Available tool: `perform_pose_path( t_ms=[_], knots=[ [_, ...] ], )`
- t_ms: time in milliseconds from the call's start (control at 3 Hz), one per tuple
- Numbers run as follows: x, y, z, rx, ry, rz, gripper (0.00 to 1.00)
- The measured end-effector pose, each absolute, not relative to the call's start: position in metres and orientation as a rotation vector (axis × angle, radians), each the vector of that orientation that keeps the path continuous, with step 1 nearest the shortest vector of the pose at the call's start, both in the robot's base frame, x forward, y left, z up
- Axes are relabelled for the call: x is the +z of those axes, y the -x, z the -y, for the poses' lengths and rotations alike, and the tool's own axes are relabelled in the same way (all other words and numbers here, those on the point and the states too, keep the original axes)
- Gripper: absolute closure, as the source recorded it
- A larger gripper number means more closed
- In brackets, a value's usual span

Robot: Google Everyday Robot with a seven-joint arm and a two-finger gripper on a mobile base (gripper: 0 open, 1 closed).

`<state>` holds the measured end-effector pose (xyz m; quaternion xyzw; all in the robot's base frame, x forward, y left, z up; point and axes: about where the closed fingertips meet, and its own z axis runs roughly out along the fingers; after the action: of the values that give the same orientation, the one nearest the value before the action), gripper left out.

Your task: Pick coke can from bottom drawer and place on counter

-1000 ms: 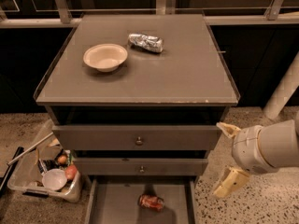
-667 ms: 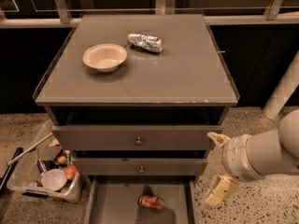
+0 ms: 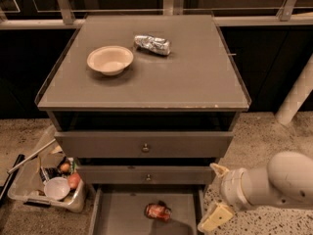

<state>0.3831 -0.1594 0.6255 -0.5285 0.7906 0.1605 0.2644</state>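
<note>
1. At the bottom right of the camera view, the gripper [image 3: 208, 198] is hanging just beside the right front corner of the open bottom drawer [image 3: 120, 215]. It is empty, and its two cream fingers [image 3: 218, 170] are standing wide apart, one above the other.
2. Inside the bottom drawer, the coke can [image 3: 157, 211] is lying on its side near the middle of the tray. It is left of the gripper and not touching it.
3. On the counter [image 3: 195, 77] above, a pale bowl [image 3: 110, 59] and a crushed silver can [image 3: 152, 44] are sitting towards the back. The near half of the counter is showing bare surface.
4. On the floor to the left of the cabinet, a clear bin [image 3: 46, 182] is holding odds and ends.
5. Judging from this, the reaching step is in hand: the can is not yet gripped and nothing has been lifted.
6. The next move is probably calling for the gripper to travel left over the drawer's low side, drop down around the can, and close on it. The can, being round and on its side, may roll if nudged.
7. Compared with the earlier frames, the gripper is now sitting lower and further left, nearer the drawer. The coke can, bowl and silver can are lying where they were.
</note>
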Motion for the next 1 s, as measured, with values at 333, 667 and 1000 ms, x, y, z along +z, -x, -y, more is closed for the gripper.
perform_pose_path(
  t_ms=[333,667,1000],
  knots=[
    [0.578,-0.385,0.154,0.404,1.391,-2.099,0.00],
    [0.543,-0.395,0.145,0.382,1.416,-2.011,0.00],
    [0.505,-0.404,0.142,0.429,1.447,-1.980,0.00]
  ],
)
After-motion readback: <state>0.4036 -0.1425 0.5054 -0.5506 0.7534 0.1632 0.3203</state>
